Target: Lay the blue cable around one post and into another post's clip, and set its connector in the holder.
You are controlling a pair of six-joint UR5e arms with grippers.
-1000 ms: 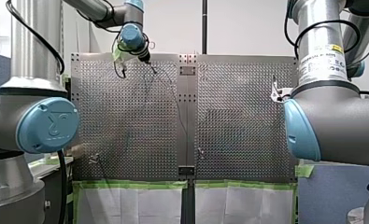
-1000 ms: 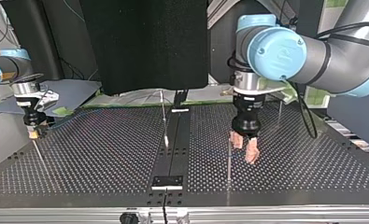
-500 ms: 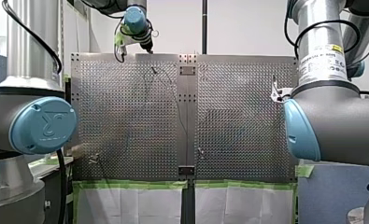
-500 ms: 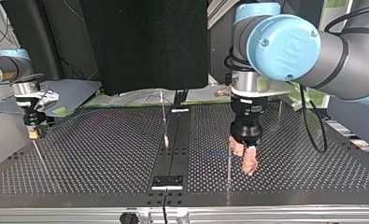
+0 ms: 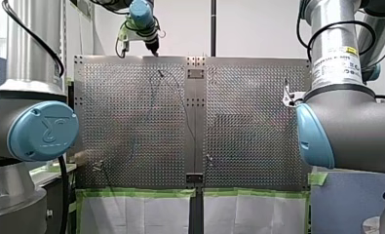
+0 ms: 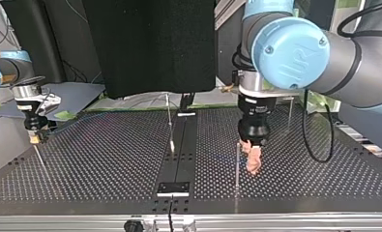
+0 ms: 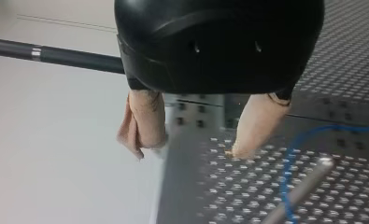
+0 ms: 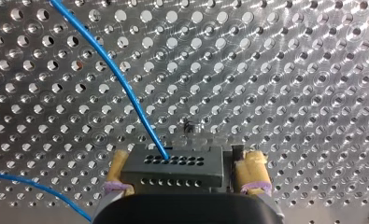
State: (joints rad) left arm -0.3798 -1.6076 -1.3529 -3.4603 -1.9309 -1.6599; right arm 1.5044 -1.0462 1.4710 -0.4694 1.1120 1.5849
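1. our right gripper (image 6: 34,137) sits at the 9 o'clock edge of the top view. its wrist view shows the yellow pads (image 8: 253,173) clamped on the two ends of the black connector (image 8: 175,169), over the perforated counter (image 6: 106,159).
2. the blue cable (image 8: 121,84) leaves the connector's face and runs off ahead of that gripper. a second stretch of it passes beside the gripper, low over the holes.
3. our left gripper (image 6: 253,159) hangs over the counter at about 4 o'clock from the middle of the top view. its beige pads (image 7: 145,123) stand spread apart with nothing between them.
4. a thin post (image 6: 236,166) stands just beside it, at its 9 o'clock in the top view. the left wrist view shows the cable curving close by the top of a post, beside the gripper and outside its fingers. the view is too blurred there to say whether cable and post touch.
5. we judge the routing step to be in hand: the cable lies loose near the post, not visibly wrapped or clipped. the connector is held, not set down, and we can pick out no holder.
6. the next move likely calls for the left gripper to centre its fingers on the cable near the post and close. the right gripper should hold the connector steady, with enough slack that the loop does not pull it askew.
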